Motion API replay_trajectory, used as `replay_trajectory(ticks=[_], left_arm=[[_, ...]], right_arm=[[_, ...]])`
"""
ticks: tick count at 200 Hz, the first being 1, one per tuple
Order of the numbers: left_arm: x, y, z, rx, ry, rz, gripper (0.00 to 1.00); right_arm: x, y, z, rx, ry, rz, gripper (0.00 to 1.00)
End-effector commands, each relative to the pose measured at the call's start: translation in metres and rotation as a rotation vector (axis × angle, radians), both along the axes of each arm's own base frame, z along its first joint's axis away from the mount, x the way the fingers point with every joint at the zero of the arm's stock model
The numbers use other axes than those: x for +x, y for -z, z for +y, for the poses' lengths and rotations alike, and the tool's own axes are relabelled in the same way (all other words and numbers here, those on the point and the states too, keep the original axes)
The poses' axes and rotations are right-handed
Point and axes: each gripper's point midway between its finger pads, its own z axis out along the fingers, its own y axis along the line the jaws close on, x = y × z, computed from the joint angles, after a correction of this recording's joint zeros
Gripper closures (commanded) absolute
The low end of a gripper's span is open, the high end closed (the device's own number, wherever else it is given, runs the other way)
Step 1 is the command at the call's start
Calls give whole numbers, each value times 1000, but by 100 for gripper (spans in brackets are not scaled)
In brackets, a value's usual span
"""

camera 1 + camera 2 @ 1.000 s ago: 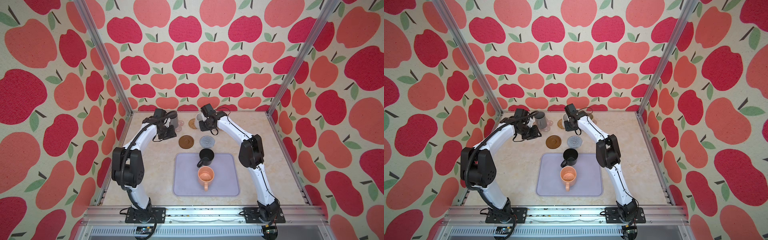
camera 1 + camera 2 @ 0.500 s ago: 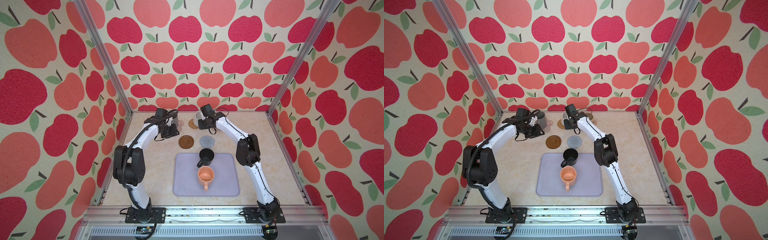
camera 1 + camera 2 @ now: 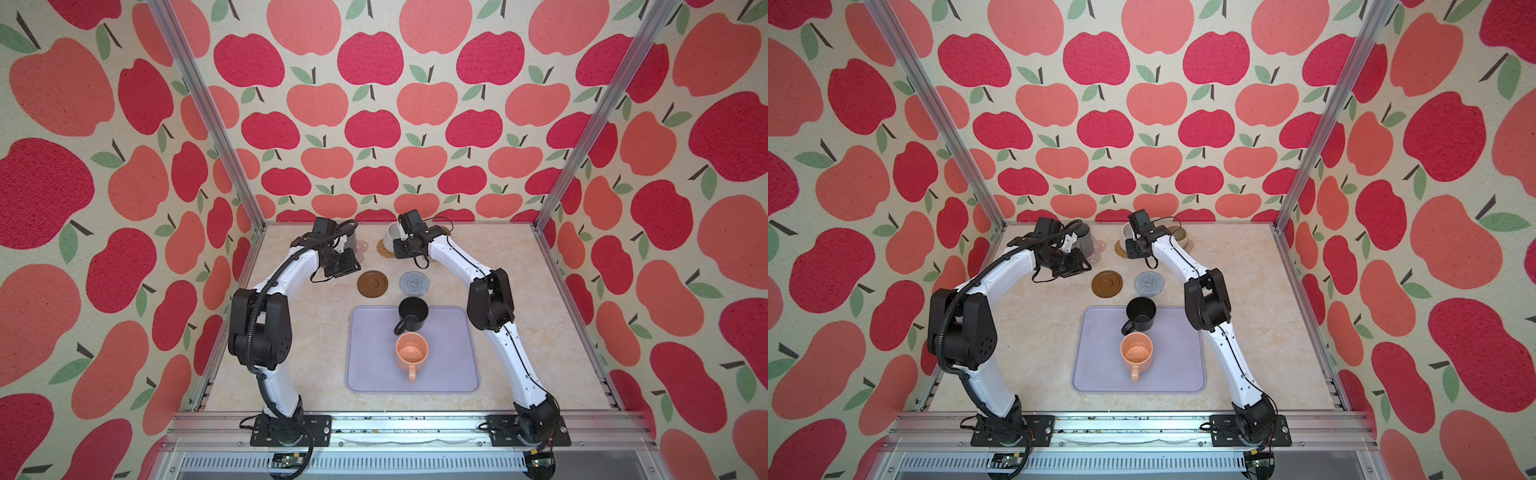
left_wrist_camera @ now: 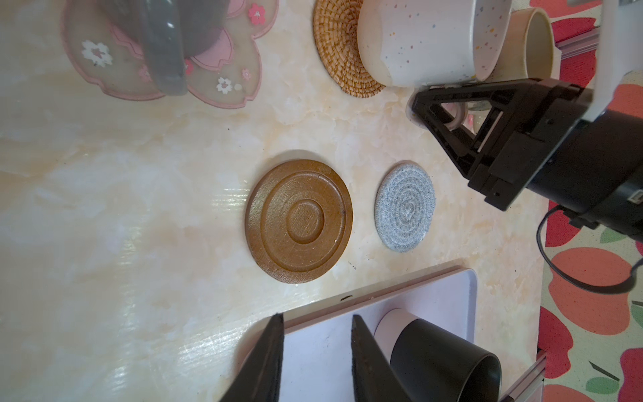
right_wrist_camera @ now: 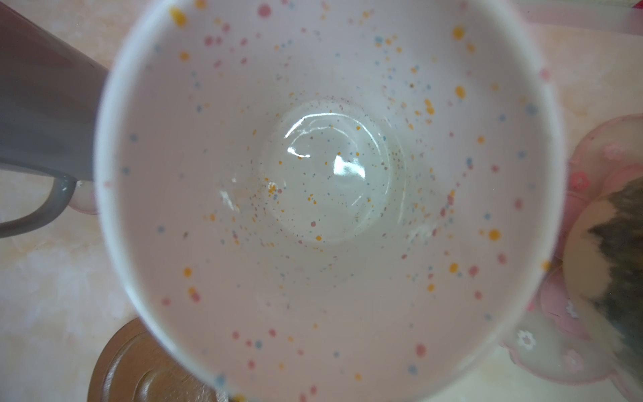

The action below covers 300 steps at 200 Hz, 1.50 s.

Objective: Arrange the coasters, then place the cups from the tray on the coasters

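The speckled white mug (image 4: 421, 38) sits off-centre over the rattan coaster (image 4: 335, 52), its handle pinched in the closed right gripper (image 4: 422, 102). Released here, its base could overhang that coaster's edge and rock. The left gripper (image 4: 316, 334), part-open and empty, hovers apart from that coaster. A second ago the mug covered less of it.

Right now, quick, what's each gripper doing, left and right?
Left gripper: open, jaws apart, holding nothing.
Right gripper: closed on the handle of the speckled white cup.
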Motion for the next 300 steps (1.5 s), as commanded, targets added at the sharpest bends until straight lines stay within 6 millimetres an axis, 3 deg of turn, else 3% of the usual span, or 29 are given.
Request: replay_trajectory(ticks=[1, 116, 156, 231, 300], left_arm=[[-2, 13, -1, -2, 9, 28, 65], [-6, 17, 4, -8, -1, 39, 65], [-5, 19, 7, -7, -6, 44, 65], [-6, 23, 8, -6, -9, 60, 65], [-5, 23, 9, -4, -11, 62, 65]], right_arm=[[20, -41, 10, 86, 5, -107, 100], [21, -15, 10, 65, 28, -60, 100], [15, -10, 1, 17, 39, -33, 100], [12, -20, -7, -10, 47, -38, 100], [4, -35, 2, 19, 7, -42, 100]])
